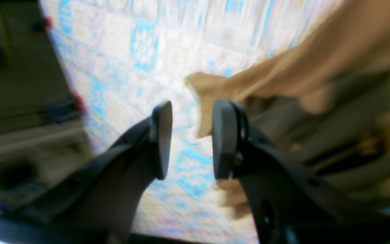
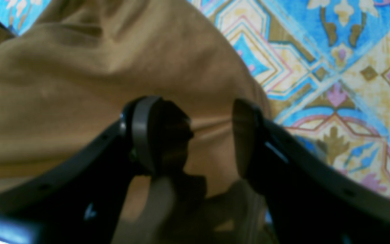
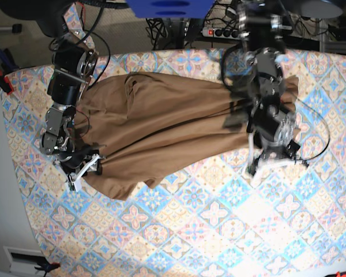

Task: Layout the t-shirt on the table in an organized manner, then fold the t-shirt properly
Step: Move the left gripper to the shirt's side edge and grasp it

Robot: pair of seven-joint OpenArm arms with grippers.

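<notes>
Both claws are standing open: the left claw (image 1: 191, 139) is hovering beside a t-shirt (image 3: 161, 135) corner, the right claw (image 2: 212, 135) is straddling its edge. Cloth is lying spread across the patterned surface (image 3: 230, 225).

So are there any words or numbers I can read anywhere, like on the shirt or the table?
None can be read.
The t-shirt: plain tan, no print showing.
The table: only patterned tiles, no letters.
The left wrist view is too blurred to show any text.
</notes>
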